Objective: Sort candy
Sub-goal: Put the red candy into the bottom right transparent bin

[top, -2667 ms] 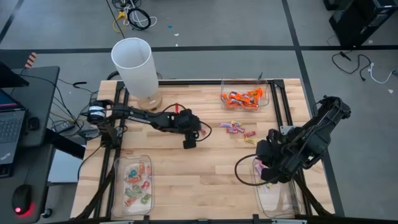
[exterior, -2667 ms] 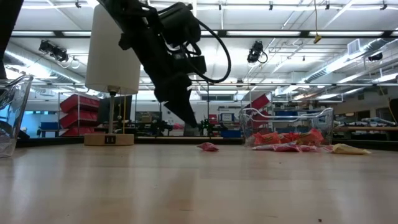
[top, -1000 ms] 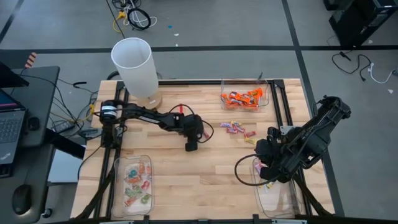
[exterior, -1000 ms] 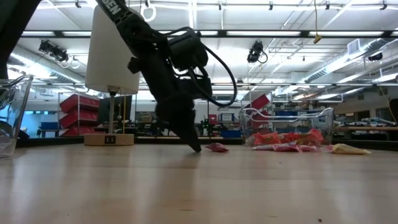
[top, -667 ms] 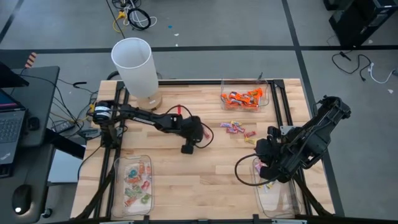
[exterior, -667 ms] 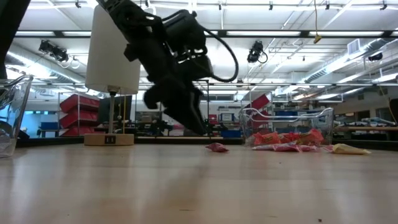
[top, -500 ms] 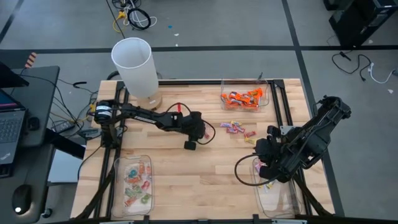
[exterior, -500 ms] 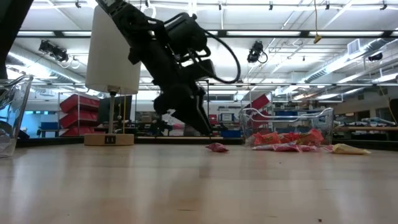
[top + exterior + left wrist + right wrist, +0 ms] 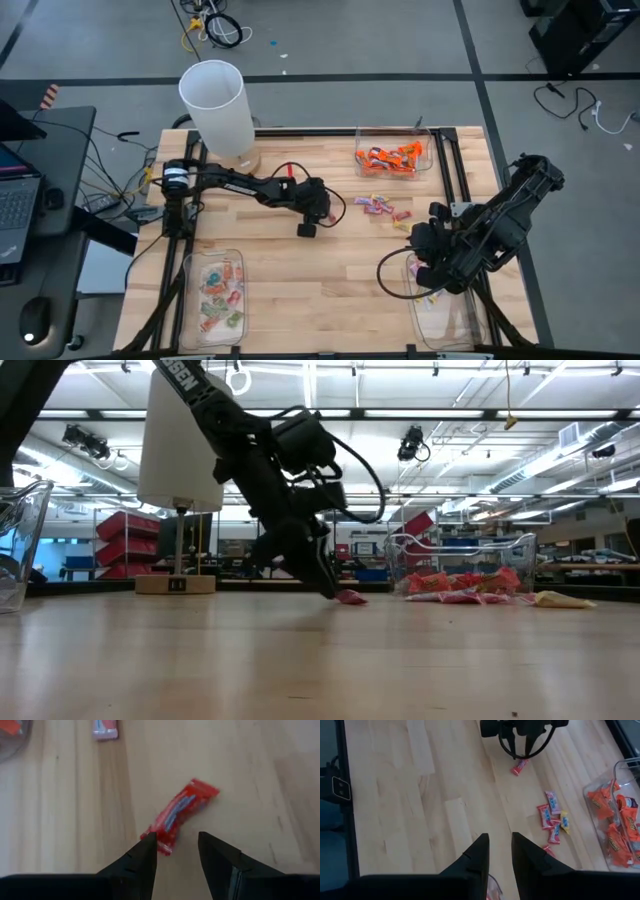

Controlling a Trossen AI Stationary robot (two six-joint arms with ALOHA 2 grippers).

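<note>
Left gripper [image 9: 175, 851] low over the middle of the table [image 9: 300, 290], fingers spread with a clear gap, holding nothing yet; one end of a single red candy [image 9: 178, 816] just reaching between the fingertips, rest of the wrapper lying diagonally ahead on the wood. Same candy seen in the low view [image 9: 350, 597] flat on the table, right at the dark fingertips. To the right of it, a small loose group of pink candies [image 9: 382, 208] near the middle, well apart from the gripper. Far right, a clear tray of orange candies [image 9: 392, 158]; near left, a tray of mixed pale candies [image 9: 220, 297]; near right, a third clear tray [image 9: 445, 315], contents hard to tell under the right arm. Right gripper [image 9: 499, 851] waiting above that near-right tray, fingers parted a little, nothing seen between them. Step in hand, most probably: picking this red candy. To do it well: advance a little more so the middle of the wrapper, not only the twisted end, sits between the fingers; turn the wrist to cross the long side; go down until almost touching the wood, then close gently. Risk otherwise: pushing the light candy away, or catching only the wrapper tail.
</note>
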